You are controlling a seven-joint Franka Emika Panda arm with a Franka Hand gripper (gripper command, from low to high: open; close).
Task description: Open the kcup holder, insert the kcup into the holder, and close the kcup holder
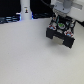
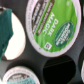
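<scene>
Exterior and wrist views of the insertion stage. The gripper (image 1: 60,16) hangs directly above the kcup holder (image 1: 61,34), which stands on the white table (image 1: 30,55) toward the exterior view's right. Only a teal finger shows below the arm's white body in the exterior view, and only one at the wrist view's left edge, so whether the jaws are spread or closed, and whether they grip anything, cannot be told.

The holder appears pulled open: its round pod slots face upward under the wrist, an arrangement that lets a pod be lowered straight in from above. The vertical approach of the arm suits that same drop-in axis.

In the wrist view the kcup (image 2: 54,26), its green and white lid printed with a dark-roast label, fills much of the frame, lying just below the camera and hence close beneath the end effector. Whether it is seated in a slot or suspended over one cannot be settled from these pictures. Beside it an empty slot (image 2: 61,69) shows as a dark circle; two further pods, one with a teal lid (image 2: 7,31) and one with a white rim (image 2: 20,77), sit at the frame's edges.

A white robot arm's column stands well apart, toward the exterior view's left, clear of the work.

Judged stage: drawer open, insertion under way, closing not yet done.
</scene>
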